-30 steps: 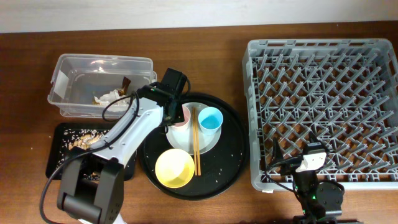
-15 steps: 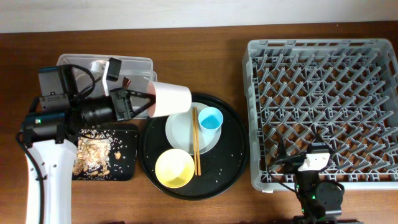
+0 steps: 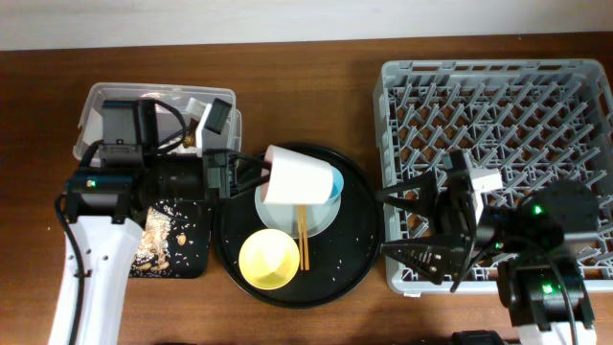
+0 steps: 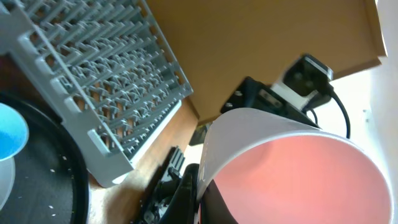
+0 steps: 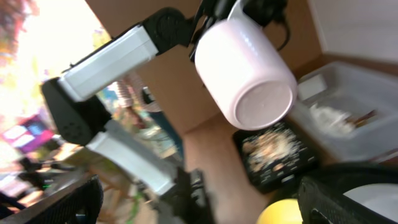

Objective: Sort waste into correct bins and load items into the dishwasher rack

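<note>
My left gripper is shut on the rim of the small pink cup, held on its side in the air above the round black tray. The cup fills the left wrist view and shows bottom-first in the right wrist view. The light-blue cup, grey-white plate, chopsticks and yellow bowl sit on that tray. My right gripper is open and empty, raised over the left front of the grey rack, pointing left at the cup.
The clear tub stands at the back left, partly under my left arm; the right wrist view shows the napkin in it. The shallow black tray holds food scraps and rice. Rice grains lie scattered on the round tray.
My left arm has carried the pink cup rightward over the round tray. My right arm has risen from the front edge and turned left, jaws open.
</note>
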Available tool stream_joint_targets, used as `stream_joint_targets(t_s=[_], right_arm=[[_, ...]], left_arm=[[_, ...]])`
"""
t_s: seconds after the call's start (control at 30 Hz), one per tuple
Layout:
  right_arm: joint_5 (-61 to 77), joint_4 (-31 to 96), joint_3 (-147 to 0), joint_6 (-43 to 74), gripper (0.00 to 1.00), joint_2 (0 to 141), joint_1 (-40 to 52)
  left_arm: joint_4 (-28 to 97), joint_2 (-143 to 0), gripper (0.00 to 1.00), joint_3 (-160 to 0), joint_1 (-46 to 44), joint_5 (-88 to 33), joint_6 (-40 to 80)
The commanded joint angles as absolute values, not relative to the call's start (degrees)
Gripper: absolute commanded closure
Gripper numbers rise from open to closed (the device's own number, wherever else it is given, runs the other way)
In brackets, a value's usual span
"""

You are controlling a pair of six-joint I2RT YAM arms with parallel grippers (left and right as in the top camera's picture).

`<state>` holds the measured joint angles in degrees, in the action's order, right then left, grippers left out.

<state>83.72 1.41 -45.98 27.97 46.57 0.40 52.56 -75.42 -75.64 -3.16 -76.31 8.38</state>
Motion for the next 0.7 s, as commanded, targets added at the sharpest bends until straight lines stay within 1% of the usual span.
stream_joint_targets(t_s=[0.0, 0.07, 0.17, 0.27, 0.3, 0.33, 0.43, 0.47, 0.5, 0.53, 0.57, 0.6, 0.67], right_arm=[[88.9, 1.19, -47.27, 31.11, 0.02, 48.56, 1.32], [88.79, 0.97, -47.27, 30.26, 0.02, 48.64, 3.77], [82.37, 0.82, -47.27, 30.3, 0.01, 48.77, 7.9], [80.44, -3.64, -47.27, 30.33, 0.0, 50.48, 9.85], [78.3, -4.21, -47.27, 30.33, 0.04, 51.2, 10.41], [76.77, -5.13, -47.27, 30.37, 0.05, 52.23, 10.57], [76.4, -8.56, -47.27, 30.52, 0.05, 55.31, 10.61], [76.42, -9.3, -47.27, 30.52, 0.06, 56.36, 10.61], [76.42, -9.52, -47.27, 30.52, 0.17, 56.8, 10.61], [76.58, -9.82, -47.27, 30.55, 0.24, 56.77, 10.7], [76.64, -10.04, -47.27, 30.52, 0.24, 56.73, 11.44], [76.55, -12.08, -47.27, 30.52, 0.24, 56.75, 14.11], [76.42, -14.9, -47.27, 30.52, 0.29, 56.73, 15.66]], left_arm=[[47.79, -74.91, 1.0, -76.05, -6.57, -80.77, 7.2], [47.13, -74.94, 1.0, -76.05, -7.68, -80.79, 7.2], [47.09, -74.91, 1.0, -76.05, -11.42, -80.77, 7.18], [46.19, -74.94, 0.99, -76.05, -14.57, -79.61, 7.18], [45.8, -74.91, 1.0, -76.05, -15.94, -78.0, 7.2], [45.8, -74.91, 1.0, -76.05, -16.73, -76.71, 7.2], [44.97, -74.94, 1.0, -76.05, -17.8, -76.64, 7.2], [44.58, -74.94, 1.0, -76.05, -17.85, -76.49, 7.2], [44.58, -74.94, 1.0, -76.05, -17.85, -76.44, 7.2], [44.58, -74.94, 1.0, -76.05, -17.85, -75.2, 7.2], [44.58, -74.94, 1.0, -76.05, -17.85, -74.17, 7.2], [44.51, -74.94, 1.0, -76.05, -17.85, -73.6, 7.2], [44.53, -74.94, 1.0, -76.05, -17.85, -73.52, 7.2]])
